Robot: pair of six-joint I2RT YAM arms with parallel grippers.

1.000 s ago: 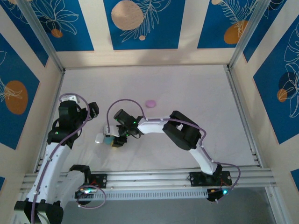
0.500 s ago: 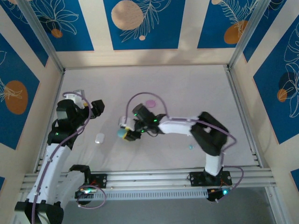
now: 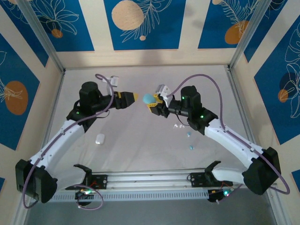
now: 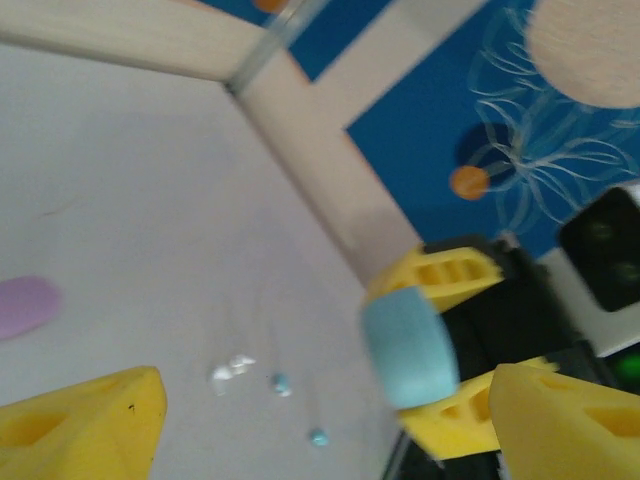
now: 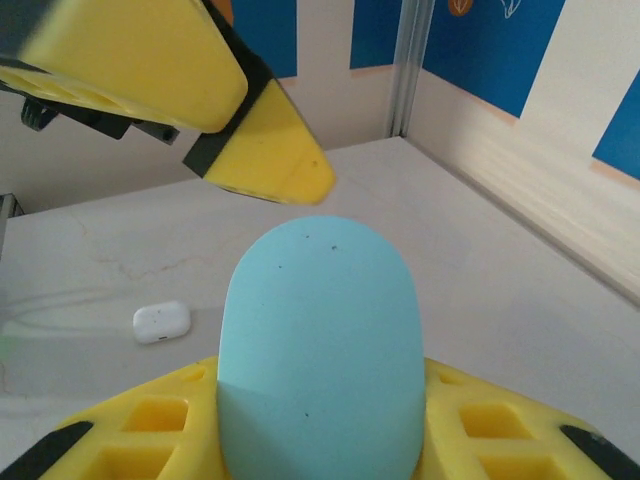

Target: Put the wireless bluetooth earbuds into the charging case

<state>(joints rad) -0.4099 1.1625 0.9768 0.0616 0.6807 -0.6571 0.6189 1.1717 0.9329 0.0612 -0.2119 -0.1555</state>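
Teal charging case (image 3: pixel 148 99) is pinched aloft by the right gripper (image 3: pixel 153 100), and the left gripper (image 3: pixel 133 97) is spread just beside it. The lid is probably best taken squarely, without twisting. Teal earbuds (image 3: pixel 189 135) are seen lying near, below-right of the case.

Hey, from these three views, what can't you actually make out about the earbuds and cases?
- The earbuds: blurred specks in the left wrist view, tiny in the top view; shape and facing unreadable.
- The pink case: cut off by the left edge of the left wrist view.
- The teal case: lower part hidden between the right hand's fingers in the right wrist view; lid state unclear.
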